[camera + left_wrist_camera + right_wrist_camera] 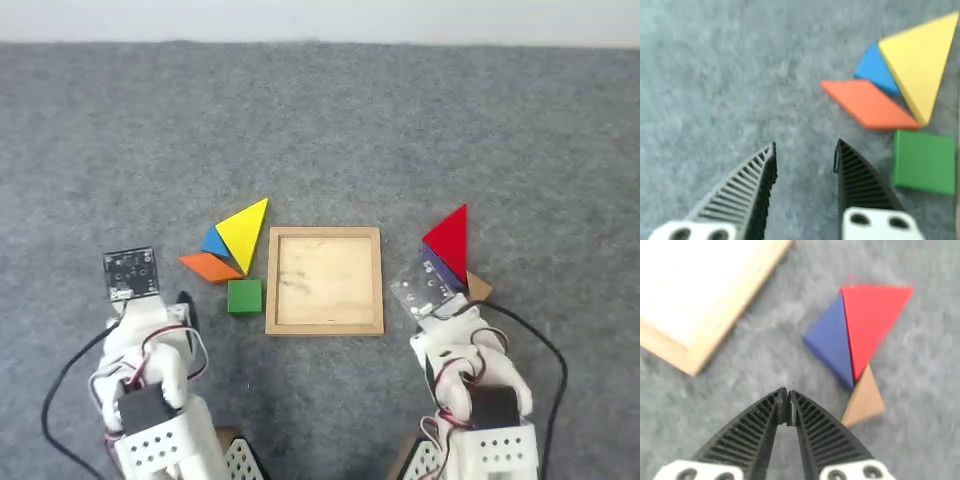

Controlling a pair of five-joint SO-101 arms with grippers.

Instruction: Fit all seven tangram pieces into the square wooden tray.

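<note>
**Ana:** What lay on the table when you stopped to think?

**Me:** I took twelve o'clock as away from the arms in the high view. The tray (271,285) sat in the middle and held no piece yet, so I judged the job not begun. Four pieces lay off its nine-to-ten o'clock side. They were the yellow triangle (246,232), the blue triangle (214,241) touching it, the orange parallelogram (211,266), and the green square (244,296) just beside the rim. At three o'clock lay the red triangle (449,243), with the navy piece (830,347) against it and the tan triangle (479,288) at their tip.

**Ana:** And the pincers?

**Me:** My left gripper (805,147) was partly open over bare carpet (320,130), near the green square, grasping nothing. My right gripper (786,392) was clenched tip to tip on nothing, just short of the navy piece.

**Ana:** How would you have done the first pick well?

**Me:** I reckoned a big triangle should go first, into a tray corner. For the red one I'd have had to part the right jaws before descending. Then I'd have come in over its free edge, away from the navy piece, so the neighbours weren't dragged along. The pieces looked flat and low, so the tips would have had to reach right down to the carpet before closing.
</note>
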